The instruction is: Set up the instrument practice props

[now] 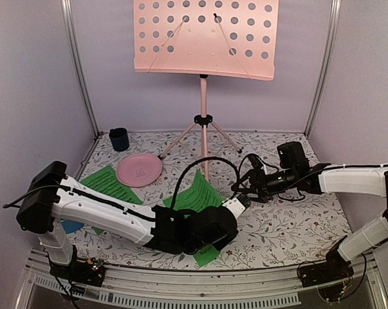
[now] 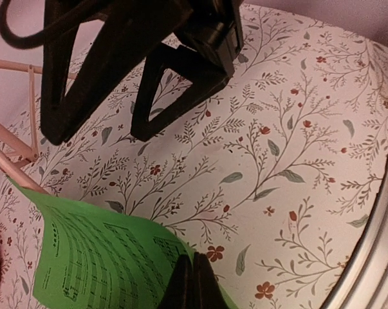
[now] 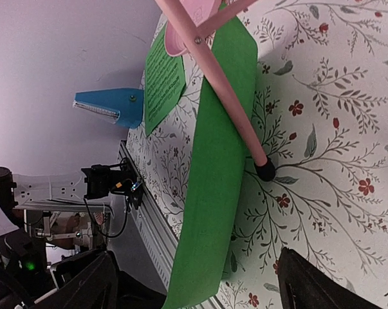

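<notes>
The pink music stand (image 1: 205, 38) is upright at the back, one leg (image 3: 226, 96) ending in a black foot. One green sheet-music page (image 1: 107, 183) lies flat at the left. My left gripper (image 1: 240, 203) (image 2: 194, 283) is shut on the edge of the second page (image 1: 197, 193) (image 2: 97, 257), which curls up off the mat. Close above it hovers my right gripper (image 1: 245, 187) (image 3: 200, 290), open, its fingers (image 2: 155, 84) apart, with the lifted page (image 3: 216, 180) clear of them. The blue metronome (image 3: 113, 106) lies near the left arm, mostly hidden in the top view (image 1: 71, 225).
A round pink disc (image 1: 139, 170) and a small dark blue cup (image 1: 119, 138) sit at the back left of the floral mat (image 1: 290, 225). The stand's tripod legs (image 2: 13, 161) spread over the middle back. A metal rail (image 1: 200, 283) borders the near edge.
</notes>
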